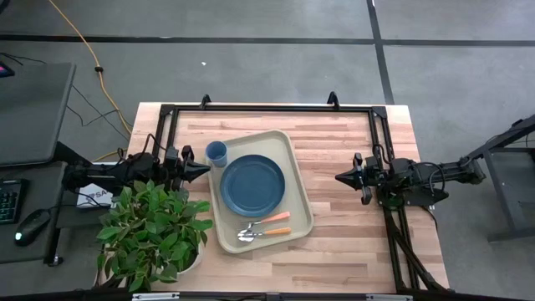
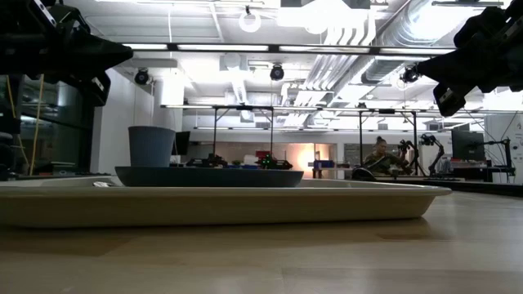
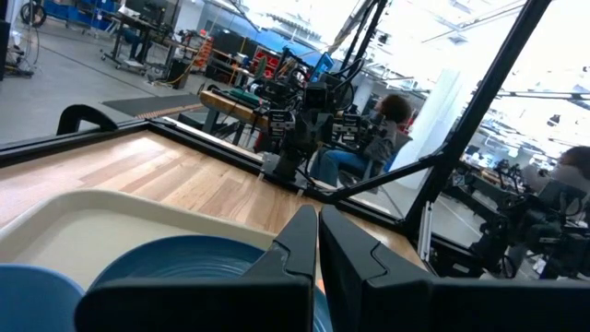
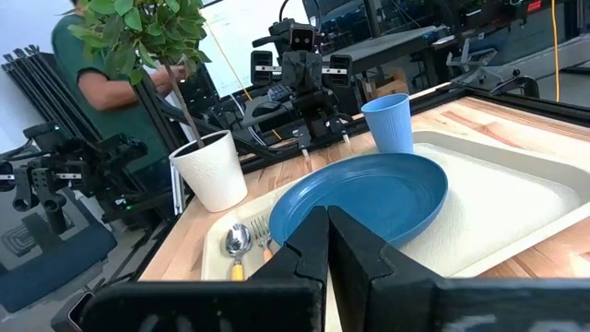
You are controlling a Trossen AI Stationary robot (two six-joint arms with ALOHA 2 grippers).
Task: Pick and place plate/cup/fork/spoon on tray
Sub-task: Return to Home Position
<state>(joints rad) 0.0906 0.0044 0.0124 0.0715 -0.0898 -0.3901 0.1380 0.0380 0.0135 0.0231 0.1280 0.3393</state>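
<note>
From above, I hold the left gripper (image 1: 203,170) closed and empty just beside the cup (image 1: 216,153), which sits at its 1 o'clock in the tray (image 1: 301,188) corner. The plate (image 1: 252,185) fills the centre; spoon (image 1: 257,235) and fork (image 1: 266,221) lie side by side at its 6 o'clock, handles towards 3. The right gripper (image 1: 343,177) waits closed, well apart at the tray's 3 o'clock, bare wood between.

The wooden table (image 1: 351,242) bears the tray (image 1: 288,150) and a potted plant (image 1: 155,230).
</note>
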